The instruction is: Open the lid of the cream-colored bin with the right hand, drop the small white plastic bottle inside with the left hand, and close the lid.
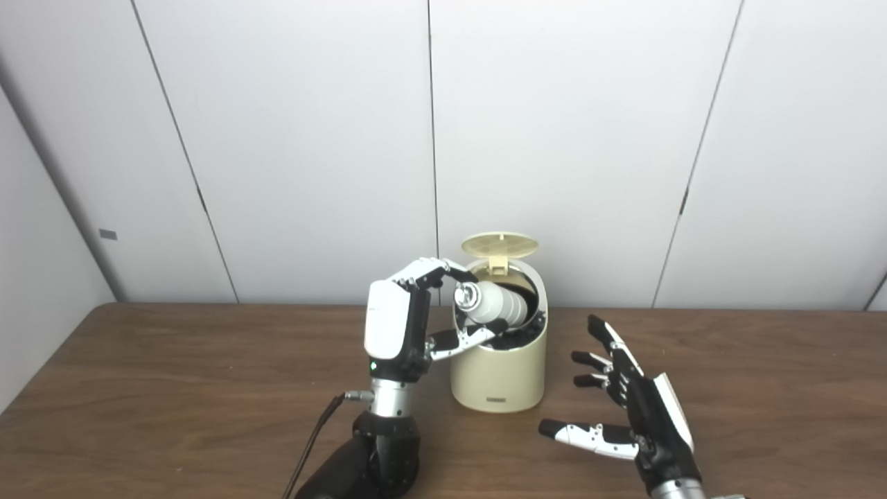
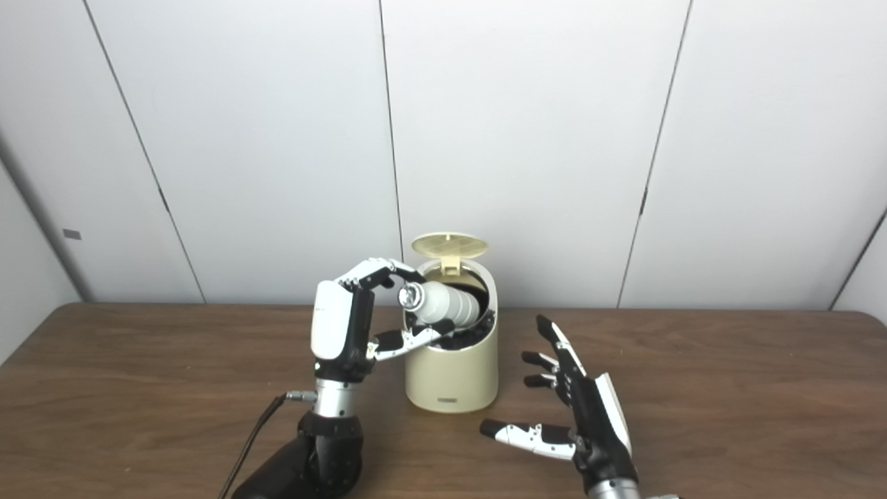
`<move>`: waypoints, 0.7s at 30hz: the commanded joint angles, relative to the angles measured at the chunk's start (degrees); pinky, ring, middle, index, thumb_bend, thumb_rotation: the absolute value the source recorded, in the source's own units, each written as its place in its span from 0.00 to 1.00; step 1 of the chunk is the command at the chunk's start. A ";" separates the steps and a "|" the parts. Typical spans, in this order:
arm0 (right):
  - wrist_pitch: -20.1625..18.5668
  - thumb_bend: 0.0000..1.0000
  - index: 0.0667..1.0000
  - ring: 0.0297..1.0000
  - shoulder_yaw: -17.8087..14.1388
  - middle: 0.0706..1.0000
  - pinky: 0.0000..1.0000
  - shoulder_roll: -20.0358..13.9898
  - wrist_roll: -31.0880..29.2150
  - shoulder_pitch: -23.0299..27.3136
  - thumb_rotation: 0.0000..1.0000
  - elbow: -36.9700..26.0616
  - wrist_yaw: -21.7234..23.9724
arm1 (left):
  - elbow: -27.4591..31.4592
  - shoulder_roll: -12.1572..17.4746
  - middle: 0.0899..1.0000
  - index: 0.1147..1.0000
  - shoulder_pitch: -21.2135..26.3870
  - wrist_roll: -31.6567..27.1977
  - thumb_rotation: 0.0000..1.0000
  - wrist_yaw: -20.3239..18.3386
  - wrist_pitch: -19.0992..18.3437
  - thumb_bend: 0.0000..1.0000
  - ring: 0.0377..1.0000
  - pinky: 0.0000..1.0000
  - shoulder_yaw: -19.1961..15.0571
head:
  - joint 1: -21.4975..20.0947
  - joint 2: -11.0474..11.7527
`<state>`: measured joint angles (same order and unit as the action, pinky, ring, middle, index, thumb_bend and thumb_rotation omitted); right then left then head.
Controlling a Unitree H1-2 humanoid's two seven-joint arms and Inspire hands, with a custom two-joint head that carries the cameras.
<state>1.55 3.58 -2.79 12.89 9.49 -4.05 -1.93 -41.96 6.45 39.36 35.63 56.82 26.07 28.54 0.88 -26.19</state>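
The cream bin [image 1: 497, 371] stands near the table's [image 1: 173, 388] back edge with its lid [image 1: 499, 244] raised; the left hand [image 1: 398, 326] holds the white bottle [image 1: 490, 305] tilted in its mouth; the right hand [image 1: 634, 409] rests beside, fingers spread, empty.

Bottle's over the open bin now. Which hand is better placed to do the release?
Left. The left hand holds the bottle at the mouth of the bin, whose lid stands open. The right hand is open beside the bin, holding nothing.
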 commanded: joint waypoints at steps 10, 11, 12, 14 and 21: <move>0.60 0.77 0.93 0.80 0.14 0.94 0.69 0.18 0.30 1.87 0.12 -2.22 -0.17 | 2.93 0.12 0.46 0.43 1.51 -0.30 0.00 -0.65 0.85 0.52 0.57 0.46 -0.70 | 0.11 -0.16; 0.62 0.77 0.92 0.80 0.11 0.94 0.69 0.16 0.27 1.87 0.12 -2.23 -0.16 | 2.97 -0.02 0.56 0.55 1.42 -0.50 0.02 -0.96 0.85 0.64 0.59 0.47 -0.97 | 0.18 -0.16; 0.55 0.78 0.92 0.80 0.08 0.94 0.69 0.17 0.27 1.85 0.12 -2.29 -0.17 | 3.07 -0.09 0.63 0.63 1.34 -0.87 0.04 -1.30 0.85 0.71 0.60 0.49 -1.10 | 0.17 -0.20; 0.55 0.78 0.92 0.80 0.04 0.94 0.68 0.19 0.28 1.85 0.12 -2.29 -0.23 | 3.37 -0.10 0.70 0.72 1.24 -1.83 0.06 -1.80 0.84 0.77 0.63 0.51 -1.07 | 0.15 -0.23; 0.77 0.78 0.92 0.81 0.02 0.94 0.69 -0.04 -0.02 1.94 0.11 -2.00 -0.01 | 3.44 0.13 0.73 0.76 1.42 -1.97 0.06 -1.31 0.83 0.80 0.66 0.53 -0.60 | 0.38 -0.35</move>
<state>1.29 3.59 -2.83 12.91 9.51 -4.06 -1.89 -40.10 6.44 38.44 33.49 55.04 26.07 28.28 1.23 -26.46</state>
